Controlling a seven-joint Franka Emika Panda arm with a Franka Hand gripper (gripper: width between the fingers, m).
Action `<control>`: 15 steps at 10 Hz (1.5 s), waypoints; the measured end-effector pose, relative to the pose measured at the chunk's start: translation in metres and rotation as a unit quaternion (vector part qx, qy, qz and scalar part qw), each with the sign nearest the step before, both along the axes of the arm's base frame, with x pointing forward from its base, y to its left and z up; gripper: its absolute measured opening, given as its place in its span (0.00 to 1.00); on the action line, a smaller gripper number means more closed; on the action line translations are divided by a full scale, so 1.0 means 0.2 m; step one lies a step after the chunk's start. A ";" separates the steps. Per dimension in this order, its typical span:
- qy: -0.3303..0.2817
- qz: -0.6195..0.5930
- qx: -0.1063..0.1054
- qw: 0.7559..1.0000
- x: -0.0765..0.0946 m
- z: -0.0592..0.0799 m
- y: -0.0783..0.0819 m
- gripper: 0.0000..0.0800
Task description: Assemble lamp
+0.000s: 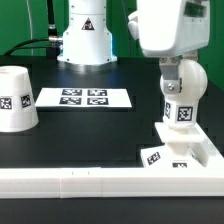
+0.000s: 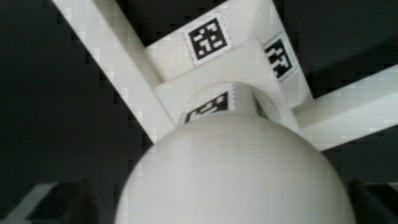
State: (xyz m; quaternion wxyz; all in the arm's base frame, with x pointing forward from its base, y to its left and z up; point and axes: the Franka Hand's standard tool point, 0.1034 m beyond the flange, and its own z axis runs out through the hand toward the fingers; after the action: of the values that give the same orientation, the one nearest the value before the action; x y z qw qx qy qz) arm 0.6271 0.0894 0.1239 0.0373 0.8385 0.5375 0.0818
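Note:
The white bulb [image 1: 181, 90] stands upright on the flat square base [image 1: 172, 152] at the exterior view's right, its tagged stem meeting the base. My gripper [image 1: 180, 70] hangs straight over it, open, one finger on either side of the round head. In the wrist view the bulb's head [image 2: 228, 170] fills the middle between my dark fingers, and my gripper [image 2: 222, 208] shows a little space beside it. Past the head lies the base [image 2: 222, 45] with its tags. The tapered shade [image 1: 15, 98] sits mouth-down, far off at the exterior view's left.
The marker board [image 1: 83, 97] lies flat at the back middle. A long white rail [image 1: 100, 181] runs along the front edge and turns up beside the base at the right; the rail [image 2: 111, 60] also shows in the wrist view. The arm's white pedestal [image 1: 86, 35] stands behind.

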 end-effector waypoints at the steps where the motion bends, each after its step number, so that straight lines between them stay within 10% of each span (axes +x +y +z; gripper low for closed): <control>1: -0.001 0.029 -0.010 1.000 0.00 0.00 0.01 0.87; 8: -0.002 0.289 -0.085 0.954 0.01 -0.03 0.01 0.87; 15: 0.002 0.296 -0.087 0.951 0.01 -0.03 -0.01 0.72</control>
State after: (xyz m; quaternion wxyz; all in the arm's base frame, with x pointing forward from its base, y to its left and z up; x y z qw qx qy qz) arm 0.6282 0.0875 0.1175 0.0829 0.6358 0.7663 0.0401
